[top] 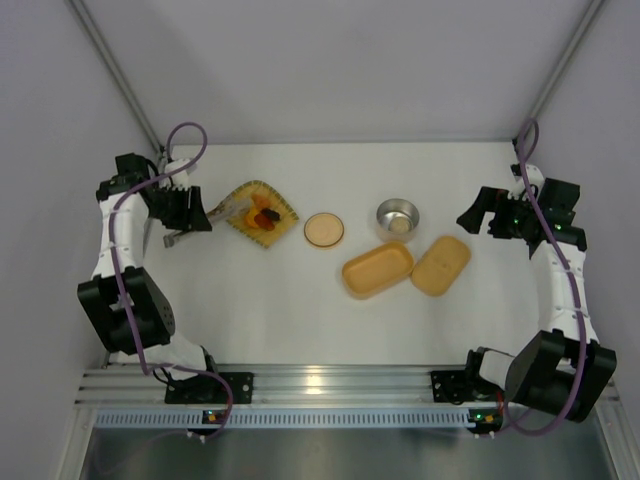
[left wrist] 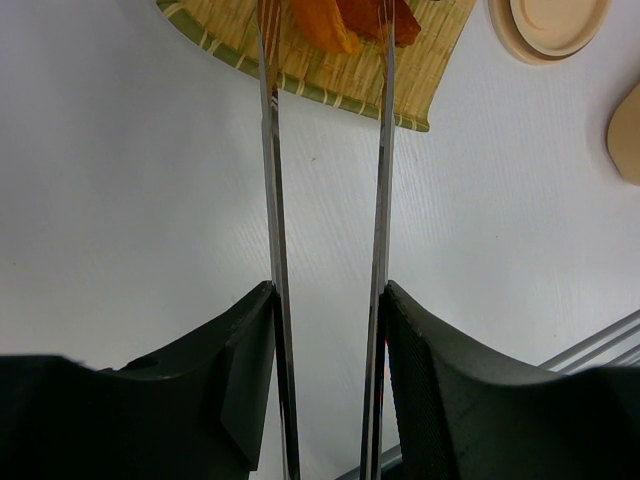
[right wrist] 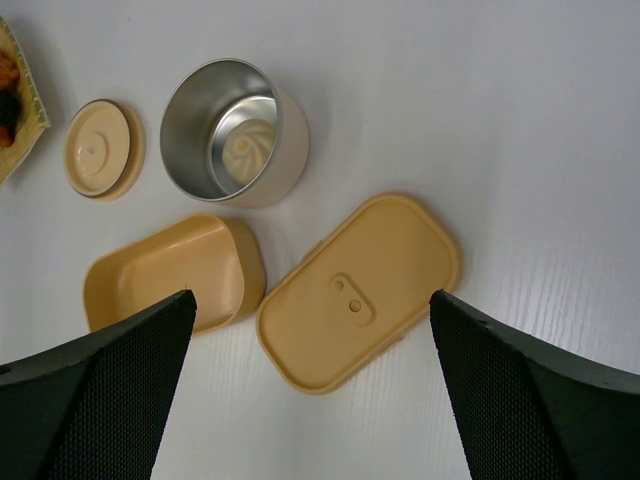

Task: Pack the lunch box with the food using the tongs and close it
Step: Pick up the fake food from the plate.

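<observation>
Left pincer [left wrist: 328, 300]: clamped on the tongs [left wrist: 272, 200], whose tips lay over the food [left wrist: 330, 20] on the woven tray [left wrist: 340, 80], toward the far left corner of the surface [top: 300, 330].
Right pincer [right wrist: 311, 296]: wide, holding nothing, near the right edge.
Lunch box [top: 377, 270]: open, mid-surface, with its lid [top: 441, 265] just beside it.

Bare table [top: 300, 300] between woven tray [top: 284, 212] and lunch box [top: 350, 276] — only round lid [top: 324, 229] intervenes, seemingly low.
</observation>
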Robot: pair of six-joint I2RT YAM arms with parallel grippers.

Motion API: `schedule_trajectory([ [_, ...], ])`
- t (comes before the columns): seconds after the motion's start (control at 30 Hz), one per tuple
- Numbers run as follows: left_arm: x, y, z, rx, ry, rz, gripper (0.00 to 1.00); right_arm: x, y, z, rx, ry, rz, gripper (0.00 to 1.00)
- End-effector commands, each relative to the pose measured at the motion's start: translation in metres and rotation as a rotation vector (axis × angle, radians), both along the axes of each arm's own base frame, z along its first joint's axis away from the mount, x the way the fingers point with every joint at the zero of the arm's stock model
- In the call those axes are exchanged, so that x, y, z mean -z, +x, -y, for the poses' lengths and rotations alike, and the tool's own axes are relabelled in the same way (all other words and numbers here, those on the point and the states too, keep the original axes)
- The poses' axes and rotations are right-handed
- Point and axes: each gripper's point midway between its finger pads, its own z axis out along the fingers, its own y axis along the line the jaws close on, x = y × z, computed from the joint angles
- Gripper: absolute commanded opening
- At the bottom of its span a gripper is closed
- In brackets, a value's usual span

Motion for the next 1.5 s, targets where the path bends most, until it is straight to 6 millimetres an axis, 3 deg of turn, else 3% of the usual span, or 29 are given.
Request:
schedule_trajectory([
  [0.0,0.005,0.003,0.004,0.024,0.002,0.000,0.50,-0.016,0.010,0.000,-0.008,0.001,0.058,0.99],
  [0.43,0.022,0.014,0.014,0.031,0.070,-0.028,0.48,-0.013,0.011,0.001,-0.004,-0.001,0.052,1.00],
  [0.67,0.023,0.020,0.007,-0.021,0.113,-0.030,0.33,-0.014,0.011,0.001,-0.004,-0.003,0.054,0.99],
  [0.87,0.008,0.024,-0.001,-0.075,0.148,0.015,0.18,-0.015,0.010,0.000,-0.005,-0.004,0.059,0.99],
  [1.07,-0.029,0.035,-0.014,-0.149,0.204,0.132,0.06,-0.018,0.008,0.000,-0.007,-0.008,0.067,0.99],
  [1.3,-0.072,0.044,-0.022,-0.201,0.239,0.247,0.00,-0.020,0.007,-0.001,-0.010,-0.012,0.074,0.99],
  [1.47,-0.085,0.047,-0.007,-0.148,0.199,0.275,0.00,-0.022,0.008,-0.001,-0.010,-0.009,0.079,0.99],
])
